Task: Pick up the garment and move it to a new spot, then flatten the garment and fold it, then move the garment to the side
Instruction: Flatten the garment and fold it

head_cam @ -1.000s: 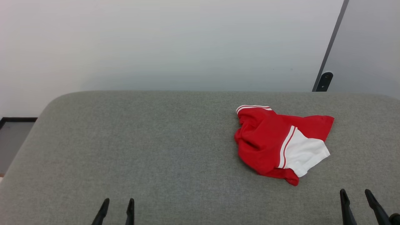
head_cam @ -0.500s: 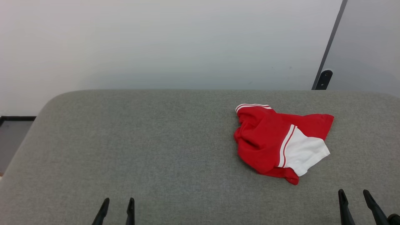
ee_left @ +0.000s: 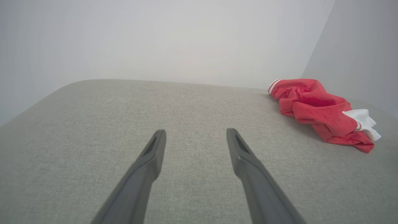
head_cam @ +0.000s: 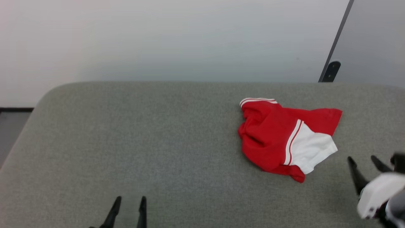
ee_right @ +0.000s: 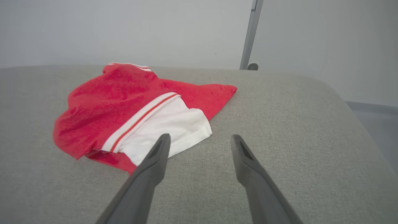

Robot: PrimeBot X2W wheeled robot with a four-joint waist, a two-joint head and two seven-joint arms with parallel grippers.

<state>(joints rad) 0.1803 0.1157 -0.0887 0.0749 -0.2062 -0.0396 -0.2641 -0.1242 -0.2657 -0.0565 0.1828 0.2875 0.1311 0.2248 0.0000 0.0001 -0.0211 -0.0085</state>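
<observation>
Nothing here can be read: no words, numbers or labels. The crumpled red and white shirt, right of the frame's middle, shows only plain cloth and striped trim.

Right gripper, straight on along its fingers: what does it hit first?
The right gripper likely meets the white sleeve of the garment at its hem, or the grey cushion just beside it; depth is unclear.

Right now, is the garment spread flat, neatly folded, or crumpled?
Crumpled. The garment lies in a bunched, creased heap on the grey padded surface, one white sleeve lying over the red body.
</observation>
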